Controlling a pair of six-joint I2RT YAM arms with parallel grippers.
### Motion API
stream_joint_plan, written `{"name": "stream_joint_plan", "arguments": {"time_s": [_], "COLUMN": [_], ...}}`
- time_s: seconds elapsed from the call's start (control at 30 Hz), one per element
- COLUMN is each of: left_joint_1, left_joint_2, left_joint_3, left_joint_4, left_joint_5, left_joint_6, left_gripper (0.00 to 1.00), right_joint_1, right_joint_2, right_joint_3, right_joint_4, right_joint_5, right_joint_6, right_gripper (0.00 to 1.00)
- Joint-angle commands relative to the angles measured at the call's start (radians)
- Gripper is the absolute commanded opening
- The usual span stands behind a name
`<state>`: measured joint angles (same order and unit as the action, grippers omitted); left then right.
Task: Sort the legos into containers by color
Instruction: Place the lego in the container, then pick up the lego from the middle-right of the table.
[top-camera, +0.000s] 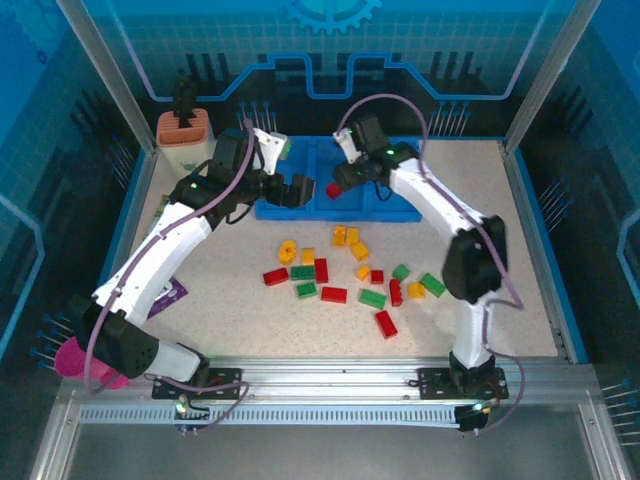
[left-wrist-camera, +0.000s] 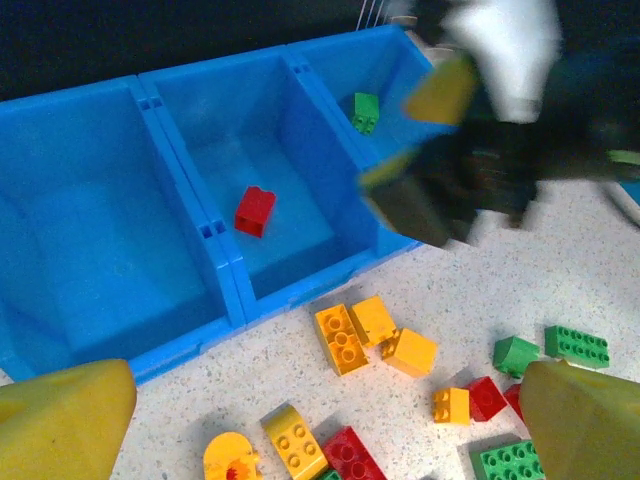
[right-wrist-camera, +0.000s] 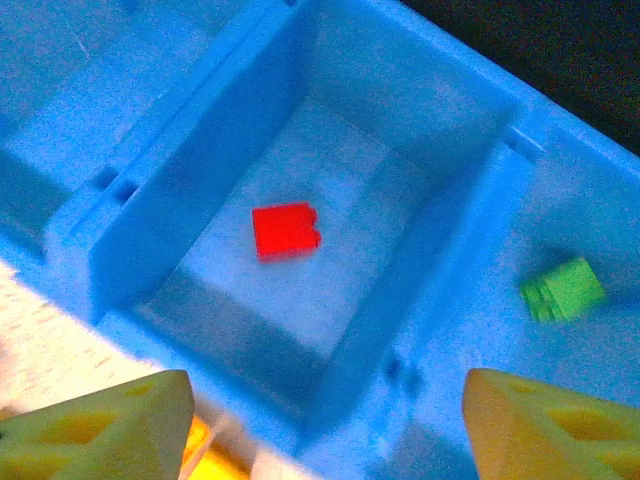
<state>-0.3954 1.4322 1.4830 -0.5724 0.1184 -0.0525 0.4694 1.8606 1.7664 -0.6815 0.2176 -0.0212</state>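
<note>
The blue container tray (top-camera: 390, 213) has three compartments. A red lego (right-wrist-camera: 286, 230) lies in the middle one and a green lego (right-wrist-camera: 563, 289) in the right one; both also appear in the left wrist view, red lego (left-wrist-camera: 254, 210) and green lego (left-wrist-camera: 366, 111). My right gripper (right-wrist-camera: 328, 425) hovers open over the middle compartment, nothing between its yellow fingers. My left gripper (left-wrist-camera: 320, 430) is open above the left compartment of the tray (left-wrist-camera: 230, 290). Several red, green and yellow legos (top-camera: 350, 275) lie scattered mid-table.
A cream-and-orange holder (top-camera: 183, 130) stands at the back left. A pink cup (top-camera: 75, 360) sits near the left arm's base, and a purple packet (top-camera: 170, 295) lies under that arm. The two grippers (top-camera: 297, 190) (top-camera: 345, 178) are close together at the tray.
</note>
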Motion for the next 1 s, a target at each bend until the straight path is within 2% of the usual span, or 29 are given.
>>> {"name": "stream_joint_plan", "arguments": {"time_s": [0.0, 0.1, 0.23, 0.37, 0.5, 0.67, 0.8, 0.97], "left_joint_1": [0.012, 0.015, 0.017, 0.018, 0.021, 0.023, 0.023, 0.027], "left_joint_2": [-0.028, -0.034, -0.032, -0.021, 0.003, 0.044, 0.061, 0.086], "left_joint_3": [-0.030, -0.045, -0.046, -0.040, -0.036, -0.009, 0.001, 0.016], "left_joint_4": [0.063, 0.072, 0.054, 0.031, 0.005, -0.024, -0.015, -0.019], "left_joint_5": [0.036, 0.053, 0.057, 0.055, 0.074, 0.077, 0.086, 0.084], "left_joint_6": [0.008, 0.000, 0.003, 0.013, 0.031, 0.036, 0.036, 0.051], "left_gripper": [1.00, 1.00, 1.00, 1.00, 0.99, 0.99, 0.99, 0.99], "right_joint_1": [-0.056, -0.124, -0.182, -0.210, -0.262, -0.274, -0.290, -0.336], "right_joint_2": [-0.194, -0.352, -0.555, -0.684, -0.736, -0.750, -0.744, -0.705], "right_joint_3": [-0.227, -0.454, -0.712, -0.868, -0.966, -1.042, -1.078, -1.119], "right_joint_4": [-0.169, -0.241, -0.263, -0.245, -0.209, -0.099, -0.026, 0.051], "right_joint_5": [0.017, -0.015, -0.013, -0.045, -0.085, -0.085, -0.088, -0.125], "right_joint_6": [0.195, 0.363, 0.573, 0.737, 0.902, 1.079, 1.144, 1.147], "right_gripper": [0.78, 0.82, 0.98, 1.00, 1.00, 1.00, 1.00, 1.00]}}
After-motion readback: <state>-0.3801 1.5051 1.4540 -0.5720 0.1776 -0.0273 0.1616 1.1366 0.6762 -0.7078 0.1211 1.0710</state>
